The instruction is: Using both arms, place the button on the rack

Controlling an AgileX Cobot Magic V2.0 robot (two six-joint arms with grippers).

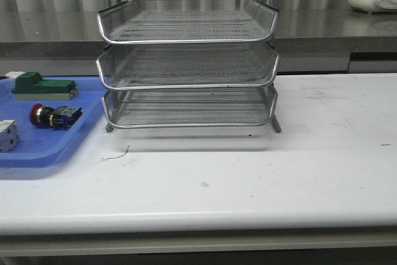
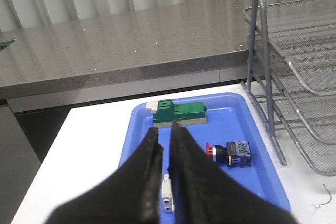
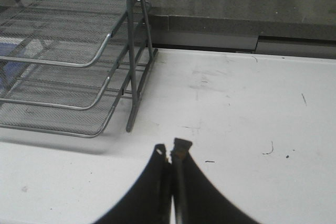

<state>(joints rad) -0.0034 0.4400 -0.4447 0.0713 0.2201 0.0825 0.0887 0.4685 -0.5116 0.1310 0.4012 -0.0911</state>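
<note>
Grippers: your left gripper (image 2: pixel 165 125) hangs back in front of the blue tray (image 2: pixel 256 177), its jaws drawn nearly together with only a thin slit between them and nothing held; your right gripper (image 3: pixel 171 150) hovers well back in front of the rack, jaws pressed together, empty
Button: you can see the button (image 1: pixel 54 115) lying on its side in the blue tray, red cap toward the left, black body and blue-yellow block toward the rack; it sits well apart from both grippers
Tray neighbours: green block (image 1: pixel 43 85) lies behind the button; white cube (image 1: pixel 7 135) sits at the tray's front left, partly cut off
Rack: your rack (image 1: pixel 188 60) stands on the white table (image 1: pixel 298 166) just right of the tray, three mesh tiers
Backdrop: grey counter (image 2: pixel 121 45) behind the table
</note>
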